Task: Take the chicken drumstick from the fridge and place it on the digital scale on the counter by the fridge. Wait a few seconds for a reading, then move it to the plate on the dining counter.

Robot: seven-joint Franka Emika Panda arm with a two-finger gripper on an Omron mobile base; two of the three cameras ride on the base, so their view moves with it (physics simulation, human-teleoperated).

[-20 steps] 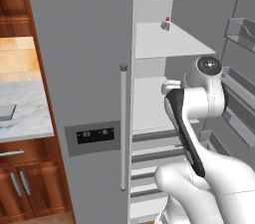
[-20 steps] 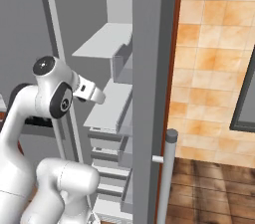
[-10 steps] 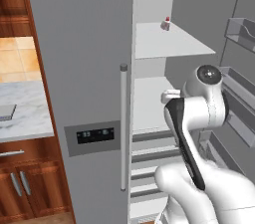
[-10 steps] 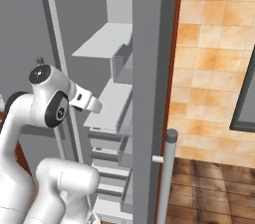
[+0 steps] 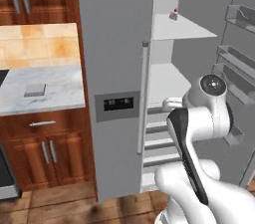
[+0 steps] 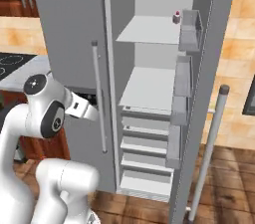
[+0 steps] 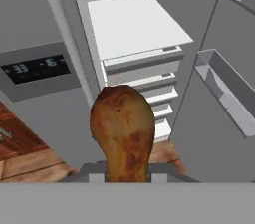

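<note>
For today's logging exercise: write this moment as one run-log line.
stage: carrying to scale | gripper: shut on chicken drumstick | fridge: right door open | digital scale: bare, on counter

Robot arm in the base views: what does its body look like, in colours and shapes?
The arm is built of glossy white, rounded segments with bulbous joints. A dark band runs along one link, and the joint caps are dark grey discs with a pale centre. No cables or lettering are visible. The white wrist section narrows toward the end effector.

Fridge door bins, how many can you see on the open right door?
4 in the right base view, stacked down the open door: an upper bin, two middle bins, a lower bin. More may hide beyond the frame.
</note>
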